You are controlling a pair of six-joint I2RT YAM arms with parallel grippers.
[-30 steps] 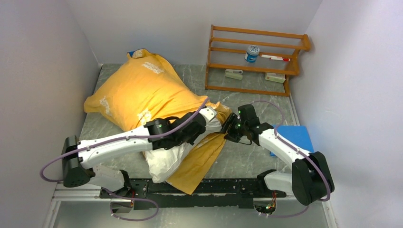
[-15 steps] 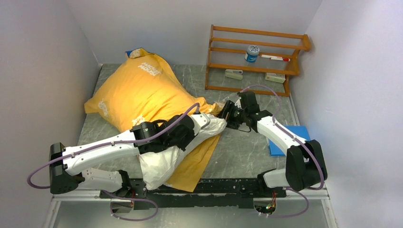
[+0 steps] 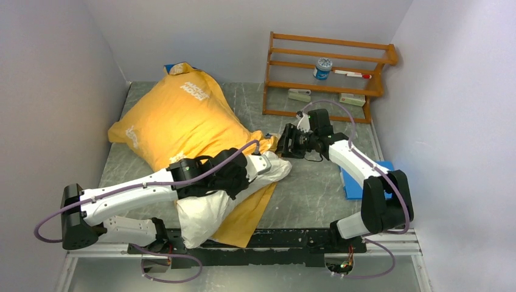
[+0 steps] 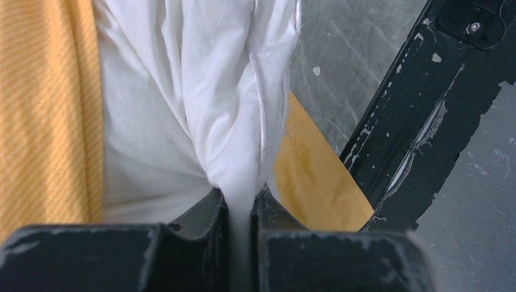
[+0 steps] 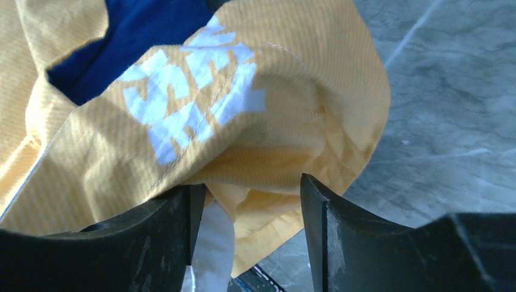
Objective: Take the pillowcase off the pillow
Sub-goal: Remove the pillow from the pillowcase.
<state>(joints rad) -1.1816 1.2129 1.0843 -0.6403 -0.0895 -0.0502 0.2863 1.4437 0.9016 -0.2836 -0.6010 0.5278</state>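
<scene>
The grey marbled table [image 3: 316, 194] carries everything, and the biggest thing on it is the pillowcase [image 3: 176, 121], its yellow-orange face with white lettering upward, bulging over the left and back part of the surface with a strip of its blue side showing at the far end. A flat tongue of the same fabric runs toward the near edge. The pillow [image 3: 204, 210] is partly out: its white, wrinkled near end lies on that yellow tongue close to the table's front edge, while the rest is hidden inside the cover. At the back right stands a wooden rack [image 3: 328, 73], well apart from the bedding. A small flat blue pad [image 3: 353, 185] lies near the right edge, partly under the right arm. The left gripper [image 4: 240, 207] reaches across the pillow, its fingers pressed together on a pinched fold of the white fabric, as the wrist view shows plainly. The right gripper [image 5: 246, 194] sits at the pillowcase's right corner, its fingers spread wide with a bunched fold of the yellow cloth between them; a glimpse of white shows beneath. On the rack rest a blue-labelled jar [image 3: 323, 68] and a red-capped marker [image 3: 353, 74].
</scene>
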